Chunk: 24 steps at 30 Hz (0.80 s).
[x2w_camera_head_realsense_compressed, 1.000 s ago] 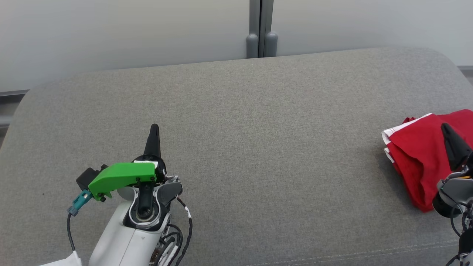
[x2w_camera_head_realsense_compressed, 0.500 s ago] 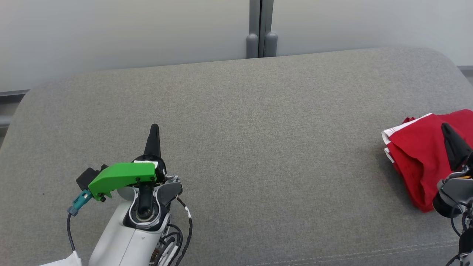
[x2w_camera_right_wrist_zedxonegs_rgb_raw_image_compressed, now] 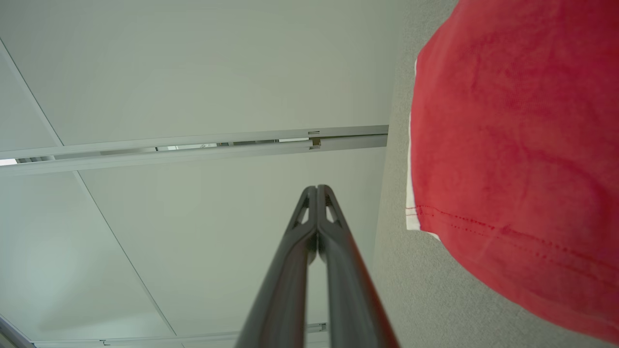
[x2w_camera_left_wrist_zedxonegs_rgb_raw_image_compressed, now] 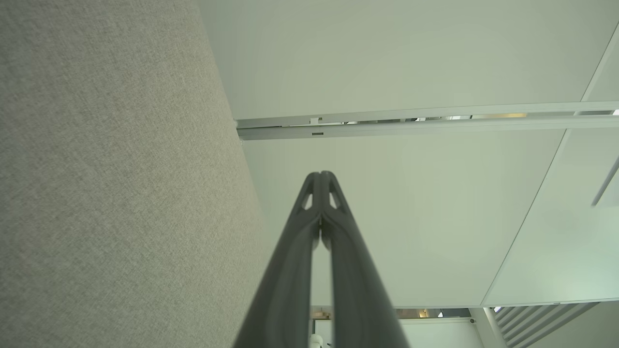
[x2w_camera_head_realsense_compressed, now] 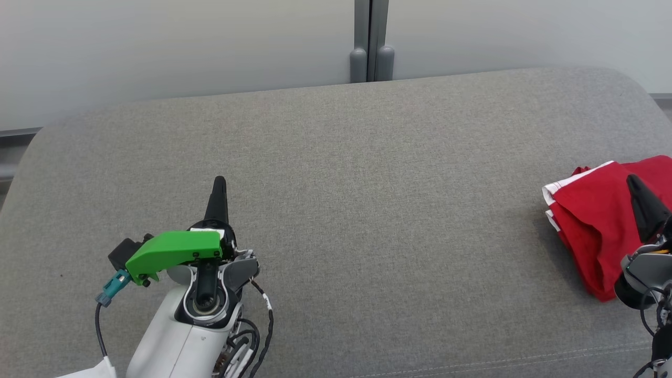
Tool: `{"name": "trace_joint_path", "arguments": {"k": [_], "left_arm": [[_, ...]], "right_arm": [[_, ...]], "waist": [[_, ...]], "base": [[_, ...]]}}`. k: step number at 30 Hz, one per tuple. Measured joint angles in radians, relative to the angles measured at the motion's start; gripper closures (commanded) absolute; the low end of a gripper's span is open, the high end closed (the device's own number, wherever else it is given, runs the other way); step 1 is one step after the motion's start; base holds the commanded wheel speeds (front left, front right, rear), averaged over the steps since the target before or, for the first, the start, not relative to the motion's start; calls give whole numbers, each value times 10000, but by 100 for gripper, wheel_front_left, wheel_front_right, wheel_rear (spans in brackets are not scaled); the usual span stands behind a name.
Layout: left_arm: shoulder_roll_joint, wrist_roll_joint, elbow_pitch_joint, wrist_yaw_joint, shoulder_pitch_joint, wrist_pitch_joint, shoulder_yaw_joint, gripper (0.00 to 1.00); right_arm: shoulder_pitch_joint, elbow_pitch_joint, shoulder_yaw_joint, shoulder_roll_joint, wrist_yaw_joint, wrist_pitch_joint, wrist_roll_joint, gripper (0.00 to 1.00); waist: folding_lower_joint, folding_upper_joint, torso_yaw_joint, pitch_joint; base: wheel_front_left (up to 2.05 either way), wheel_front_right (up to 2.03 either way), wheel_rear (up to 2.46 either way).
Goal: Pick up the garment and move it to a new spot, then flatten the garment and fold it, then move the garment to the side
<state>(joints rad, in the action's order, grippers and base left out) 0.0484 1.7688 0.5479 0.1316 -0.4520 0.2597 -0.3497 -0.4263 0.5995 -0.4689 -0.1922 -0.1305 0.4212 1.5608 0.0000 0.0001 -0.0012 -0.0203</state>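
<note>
The garment (x2w_camera_head_realsense_compressed: 588,220) is bright red with a white edge band and red stitching; the cushion (x2w_camera_head_realsense_compressed: 367,210) is a flecked mid-grey weave. Both the left gripper (x2w_camera_head_realsense_compressed: 219,184) and right gripper (x2w_camera_head_realsense_compressed: 633,181) are black, the cover (x2w_camera_head_realsense_compressed: 176,251) on the left wrist is vivid green, its plug (x2w_camera_head_realsense_compressed: 113,287) teal, the forearm (x2w_camera_head_realsense_compressed: 168,336) white, and the wall (x2w_camera_head_realsense_compressed: 157,47) pale grey.

Red garment (x2w_camera_head_realsense_compressed: 590,220) on grey cushion (x2w_camera_head_realsense_compressed: 367,184)

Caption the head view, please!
Red cloth garment lies folded on grey fabric surface by shut right end effector; left end effector shut too.
</note>
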Motion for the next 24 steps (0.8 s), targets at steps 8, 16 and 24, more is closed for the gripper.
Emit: {"name": "trace_joint_path", "arguments": {"k": [8,16,24], "left_arm": [[0,0,0,0,0,0,0,100],[0,0,0,0,0,0,0,100],[0,0,-2,0,0,0,0,100]], "right_arm": [[0,0,4,-2,0,-2,2,100],[0,0,8,-4,0,-2,23,100],[0,0,10,-6,0,-2,27,100]], "waist": [[0,0,0,0],[0,0,0,0],[0,0,0,0]], "base": [[0,0,0],[0,0,0],[0,0,0]]}}
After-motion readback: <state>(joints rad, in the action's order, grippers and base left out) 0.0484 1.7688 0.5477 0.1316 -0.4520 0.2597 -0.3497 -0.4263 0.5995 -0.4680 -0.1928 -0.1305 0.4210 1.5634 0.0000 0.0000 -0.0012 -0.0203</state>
